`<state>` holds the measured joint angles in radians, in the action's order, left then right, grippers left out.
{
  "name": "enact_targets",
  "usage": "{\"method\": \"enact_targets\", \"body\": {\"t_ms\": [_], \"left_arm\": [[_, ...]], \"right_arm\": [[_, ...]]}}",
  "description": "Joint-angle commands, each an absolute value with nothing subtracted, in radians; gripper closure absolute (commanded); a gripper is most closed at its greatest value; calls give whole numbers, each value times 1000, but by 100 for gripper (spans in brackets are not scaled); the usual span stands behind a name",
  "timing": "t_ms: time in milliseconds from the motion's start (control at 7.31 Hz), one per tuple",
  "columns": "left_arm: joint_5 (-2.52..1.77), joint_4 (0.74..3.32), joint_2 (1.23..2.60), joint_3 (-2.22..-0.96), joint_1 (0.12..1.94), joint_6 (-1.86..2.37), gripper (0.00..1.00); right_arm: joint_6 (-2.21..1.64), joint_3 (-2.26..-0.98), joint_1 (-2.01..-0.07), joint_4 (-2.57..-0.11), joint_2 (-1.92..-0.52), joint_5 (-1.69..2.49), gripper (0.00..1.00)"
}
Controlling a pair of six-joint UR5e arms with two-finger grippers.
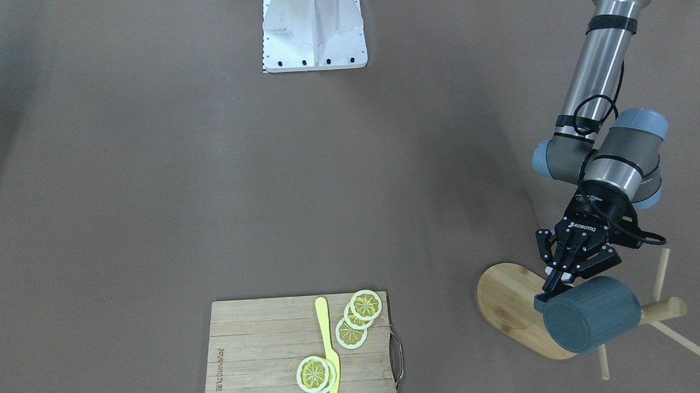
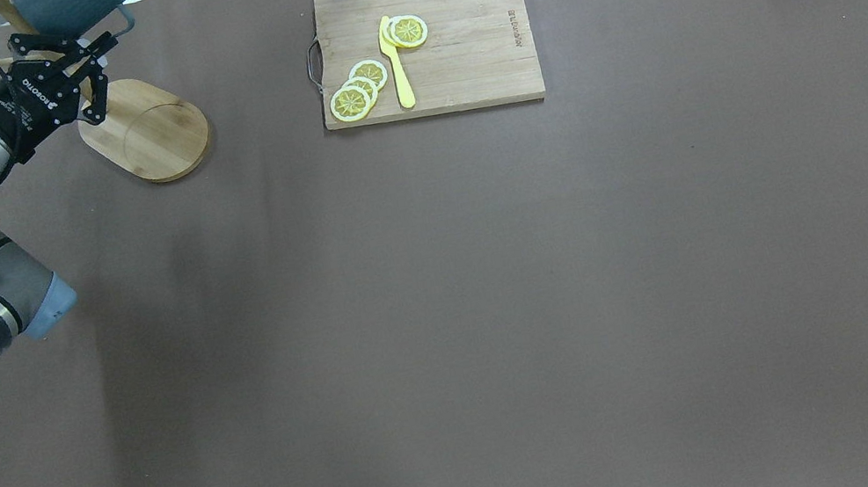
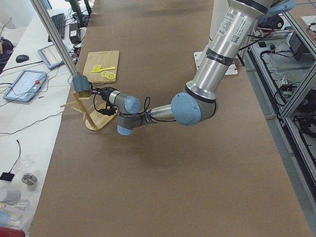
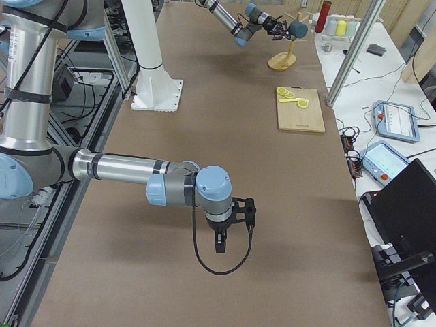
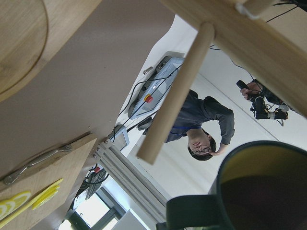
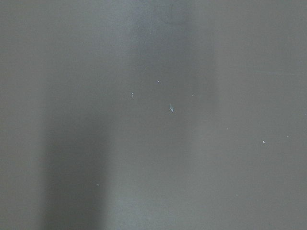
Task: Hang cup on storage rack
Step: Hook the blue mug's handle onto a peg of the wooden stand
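Slate-blue and tipped on its side, the cup (image 1: 594, 316) covered the storage rack's (image 1: 508, 296) post in the front-facing view. The left pincer (image 1: 554, 289) was clamped on its handle. Overhead, the frame's top edge cut the cup off. The left wrist view showed its yellow-green mouth and one peg (image 5: 175, 96). From the right side, the right pincer (image 4: 219, 242) hung over the bench (image 4: 204, 102); whether apart or together, we could not tell.

Storage rack (image 1: 508, 299) pegs (image 1: 661, 274) close around cup (image 1: 591, 316), cutting board (image 1: 262, 354) well apart
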<state>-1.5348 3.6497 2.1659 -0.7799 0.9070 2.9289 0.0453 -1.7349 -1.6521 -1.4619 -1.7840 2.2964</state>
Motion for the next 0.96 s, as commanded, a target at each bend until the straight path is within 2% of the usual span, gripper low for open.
{"method": "enact_targets", "body": {"t_ms": [0,273,410,547,820], "left_arm": [[-1536,3649,2166,-764,914,2930,100],[-1534,3649,2168,-761,914,2930,100],[-1534,3649,2166,-761,914,2930,86],[-1532,3649,2167,-761,914,2928,3],[-1531,3648,2168,-765,913,2927,1]], "right_arm": [[46,-1735,-1652,-1462,-1784,2296,0],[46,-1735,-1652,-1462,-1784,2296,0],[46,-1735,-1652,-1462,-1783,2296,0],[46,-1735,-1652,-1462,-1782,2296,0],[46,-1735,-1652,-1462,-1783,2296,0]]}}
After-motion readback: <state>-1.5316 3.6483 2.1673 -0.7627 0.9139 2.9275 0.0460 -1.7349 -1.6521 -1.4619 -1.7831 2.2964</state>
